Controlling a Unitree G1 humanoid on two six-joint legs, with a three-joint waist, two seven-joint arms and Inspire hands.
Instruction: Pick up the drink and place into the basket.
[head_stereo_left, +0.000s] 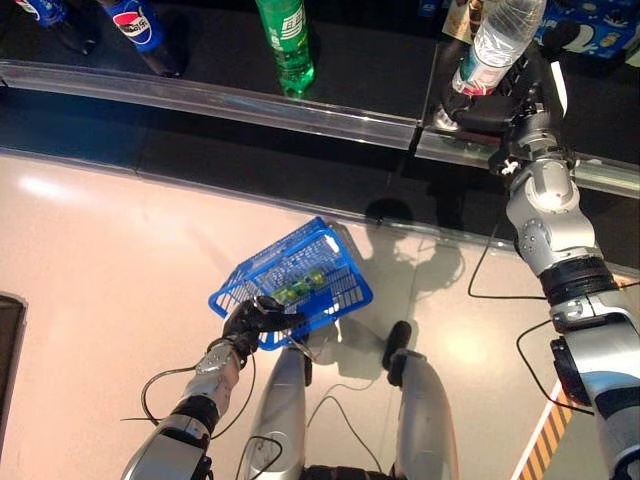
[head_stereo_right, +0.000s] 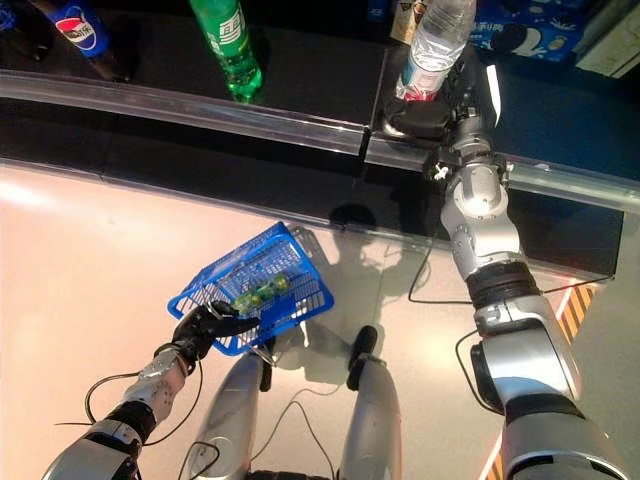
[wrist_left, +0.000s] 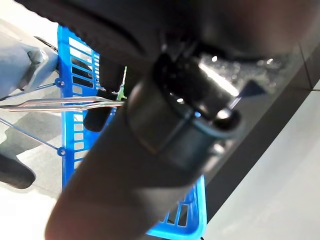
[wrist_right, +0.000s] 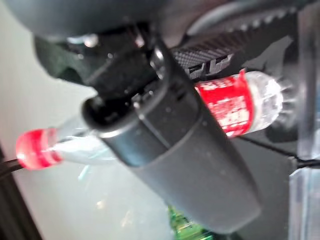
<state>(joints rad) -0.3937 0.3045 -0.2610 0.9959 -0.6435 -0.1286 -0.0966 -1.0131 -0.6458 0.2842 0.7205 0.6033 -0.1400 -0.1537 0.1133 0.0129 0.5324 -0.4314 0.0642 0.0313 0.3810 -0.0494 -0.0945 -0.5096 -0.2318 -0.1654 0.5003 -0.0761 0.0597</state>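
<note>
A clear water bottle (head_stereo_left: 497, 40) with a red label and red cap (wrist_right: 32, 148) stands tilted at the shelf's front, far right. My right hand (head_stereo_left: 500, 105) is open at its lower part; the right wrist view shows the thumb (wrist_right: 190, 165) across the bottle (wrist_right: 235, 102). Low over the floor hangs the blue plastic basket (head_stereo_left: 335, 290), tilted, with a green item (head_stereo_left: 300, 285) inside. My left hand (head_stereo_left: 255, 320) is shut on its wire handle (wrist_left: 60, 105) at the near rim.
A green bottle (head_stereo_left: 287, 45) and a blue cola bottle (head_stereo_left: 135, 25) stand further left on the dark shelf. A clear rail (head_stereo_left: 200, 98) runs along the shelf's front edge. Blue snack packs (head_stereo_left: 600, 30) lie at the far right.
</note>
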